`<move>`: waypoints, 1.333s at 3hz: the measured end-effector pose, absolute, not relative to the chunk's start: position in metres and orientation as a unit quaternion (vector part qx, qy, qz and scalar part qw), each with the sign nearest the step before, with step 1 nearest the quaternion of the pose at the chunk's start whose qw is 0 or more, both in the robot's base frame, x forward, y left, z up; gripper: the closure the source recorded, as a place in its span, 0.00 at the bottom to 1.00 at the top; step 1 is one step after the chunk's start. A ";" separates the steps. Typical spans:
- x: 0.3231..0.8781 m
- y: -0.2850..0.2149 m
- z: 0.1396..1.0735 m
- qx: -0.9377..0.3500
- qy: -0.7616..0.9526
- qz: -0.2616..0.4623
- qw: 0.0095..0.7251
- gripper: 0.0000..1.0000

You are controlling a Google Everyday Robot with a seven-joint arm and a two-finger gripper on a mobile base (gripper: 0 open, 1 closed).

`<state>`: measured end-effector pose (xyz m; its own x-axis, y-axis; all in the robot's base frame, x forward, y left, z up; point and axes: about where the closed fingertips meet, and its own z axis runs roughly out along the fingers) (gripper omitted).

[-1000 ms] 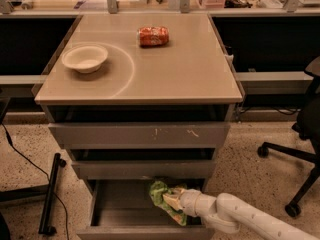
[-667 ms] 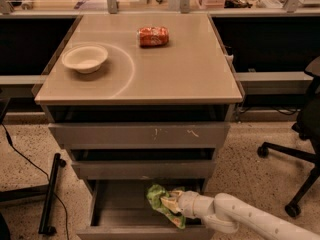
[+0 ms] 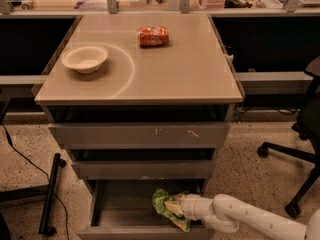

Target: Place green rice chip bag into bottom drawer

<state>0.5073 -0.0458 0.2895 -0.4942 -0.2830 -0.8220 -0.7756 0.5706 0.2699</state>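
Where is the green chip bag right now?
Camera view, bottom centre: the green rice chip bag is at the claw tip, inside the open bottom drawer, right half.

Gripper [image 3: 174,207] lowered green rice chip bag [image 3: 162,203] deeper into bottom drawer [image 3: 125,206].

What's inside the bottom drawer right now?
The green chip bag, gripped by the end effector, on the right of the bottom drawer. Floor under the bag and the drawer's back are hidden.

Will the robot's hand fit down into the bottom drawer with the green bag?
Probably yes. The bottom drawer is pulled open, and the hand, holding the green rice chip bag, hangs over its open inside. The middle drawer sits further back, out of the way.
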 end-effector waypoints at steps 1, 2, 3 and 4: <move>0.512 -0.050 0.266 -0.329 0.810 0.317 0.367 1.00; 0.518 -0.056 0.247 -0.324 0.819 0.310 0.359 1.00; 0.518 -0.060 0.229 -0.314 0.830 0.307 0.343 1.00; 0.518 -0.061 0.225 -0.313 0.832 0.306 0.341 0.87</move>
<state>0.5181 -0.0608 0.2254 -0.5720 -0.3124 -0.7584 -0.7294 0.6166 0.2961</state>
